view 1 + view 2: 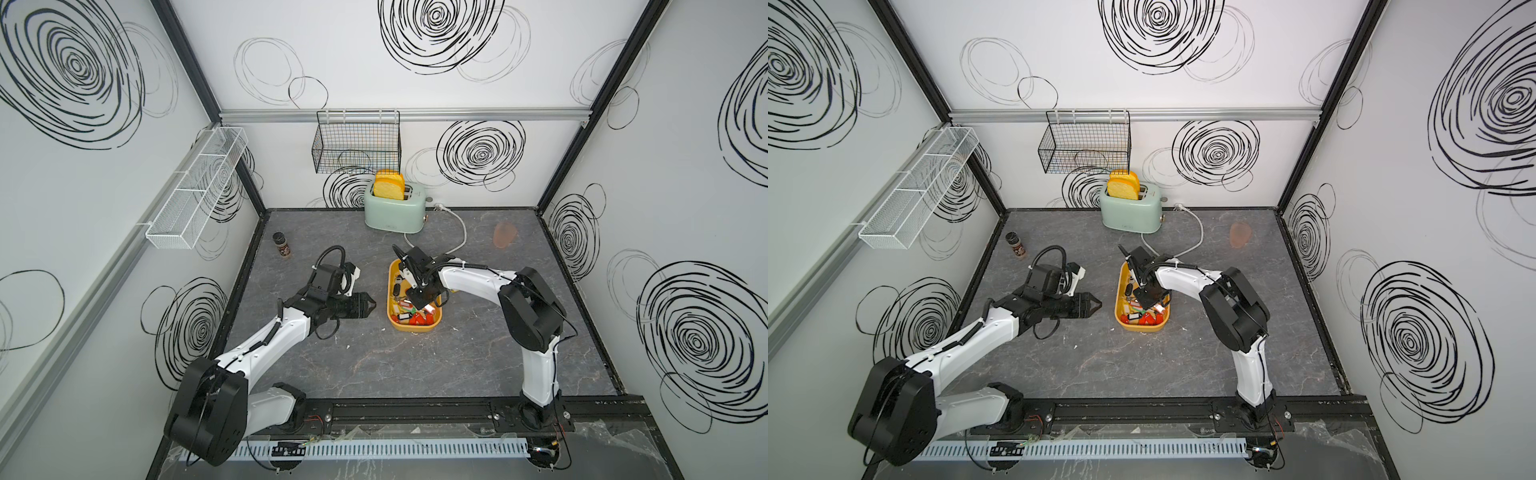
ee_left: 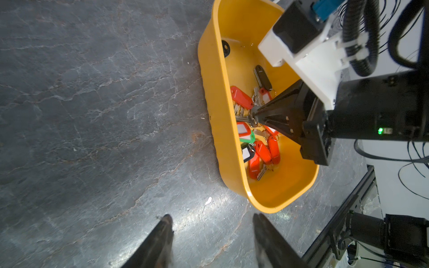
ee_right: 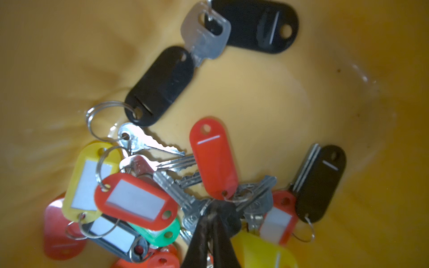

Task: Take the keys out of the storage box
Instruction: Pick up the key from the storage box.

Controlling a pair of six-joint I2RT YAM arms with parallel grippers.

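R gripper point(image 3: 212, 210) pinched on keys point(image 3: 174, 191), prob.; top views hide it. L gripper point(image 2: 212, 220) apart.

Keys point(image 3: 173, 188): bright silvery metal. Tags point(image 3: 213, 157): glossy coloured plastic. Storage box point(image 2: 210, 92): smooth yellow plastic, slight gloss. Bench point(image 2: 92, 116): dark grey veined stone-look, faint sheen. Basket point(image 1: 357, 143): black wire. Toaster point(image 1: 392, 214): satin mint-green shell.

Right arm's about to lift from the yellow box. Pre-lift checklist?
1. Right gripper shut, down in the keys: ok.
2. Key or ring actually pinched: cannot tell.
3. Left gripper open, clear of the storage box: ok.
4. Storage box held down for the lift: not ok, nothing holds it.
5. Keys all in one bunch: not ok, a black-tagged key lies apart.
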